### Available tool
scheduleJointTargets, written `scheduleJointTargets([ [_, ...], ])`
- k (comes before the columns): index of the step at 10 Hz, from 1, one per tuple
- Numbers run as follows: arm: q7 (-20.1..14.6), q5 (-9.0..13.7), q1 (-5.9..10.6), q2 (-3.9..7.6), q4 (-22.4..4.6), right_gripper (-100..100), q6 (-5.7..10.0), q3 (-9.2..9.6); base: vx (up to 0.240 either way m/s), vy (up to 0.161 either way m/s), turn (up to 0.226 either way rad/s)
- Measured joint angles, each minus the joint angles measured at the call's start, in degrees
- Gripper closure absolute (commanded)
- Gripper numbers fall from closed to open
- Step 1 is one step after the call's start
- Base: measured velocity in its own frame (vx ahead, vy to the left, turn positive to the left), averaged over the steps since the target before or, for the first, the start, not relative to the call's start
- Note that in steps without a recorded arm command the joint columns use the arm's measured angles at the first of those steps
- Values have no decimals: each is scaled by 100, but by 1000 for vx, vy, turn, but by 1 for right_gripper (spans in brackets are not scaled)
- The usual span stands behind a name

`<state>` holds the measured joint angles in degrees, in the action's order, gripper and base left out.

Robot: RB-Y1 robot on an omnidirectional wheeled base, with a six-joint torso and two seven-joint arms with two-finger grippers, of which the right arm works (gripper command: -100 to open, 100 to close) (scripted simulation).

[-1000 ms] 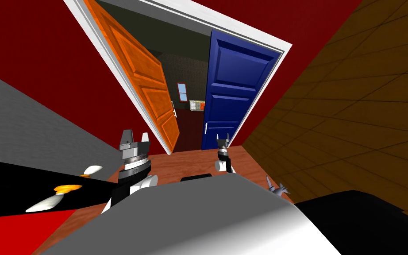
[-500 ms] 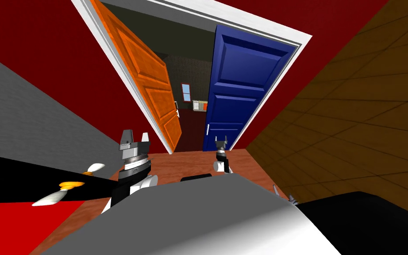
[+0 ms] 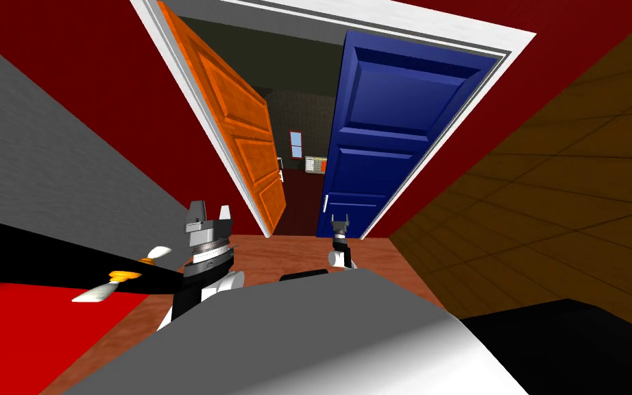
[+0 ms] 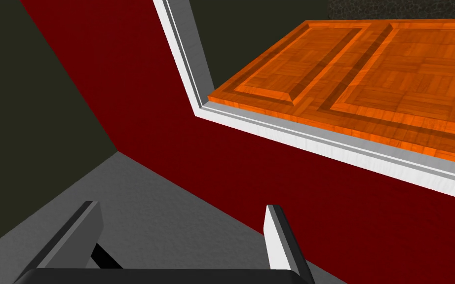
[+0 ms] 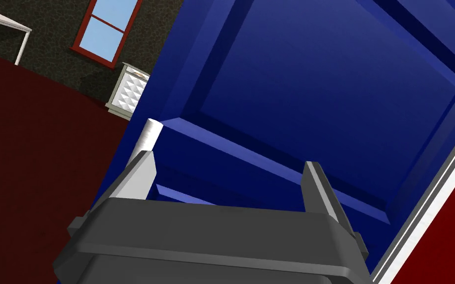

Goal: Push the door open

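1. The doorway has two leaves. The blue door [image 3: 404, 137] on the right stands partly ajar, angled away from the white door frame [image 3: 191, 89]. The orange door [image 3: 239, 130] on the left is swung further inward. A far room with a window [image 3: 296, 144] shows through the gap between them.
2. The blue leaf looks like the one being worked, and the push seems about midway: it is off the frame but nowhere near fully open, so more swing is left.
3. The right gripper [image 3: 338, 223] reaches forward, low on the blue door's near face, with its fingers spread. In the right wrist view the gripper [image 5: 227, 160] faces the panel at an angle. The white handle [image 5: 147, 135] at the door's free edge sits just beside one finger, ungripped. Whether the fingertips touch the panel cannot be told.
4. The left gripper [image 3: 207, 211] is raised on the left, also spread and holding nothing. It is aimed at the red wall [image 4: 123, 74] beside the frame.
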<state>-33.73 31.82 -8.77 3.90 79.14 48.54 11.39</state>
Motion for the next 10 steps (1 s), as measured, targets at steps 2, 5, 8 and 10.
scheduleJointTargets([
  [2, -208, 188, 69, -23, -308, -100, 78, 67, 74, -76, 137],
  [5, -434, 387, 187, -58, -678, -100, 166, 121, 44, -43, 82],
  [8, -710, 650, 350, -112, -1155, -100, 264, 187, 70, -69, 158],
  [10, -917, 805, 446, -162, -1513, -100, 375, 251, 68, -72, 101],
])
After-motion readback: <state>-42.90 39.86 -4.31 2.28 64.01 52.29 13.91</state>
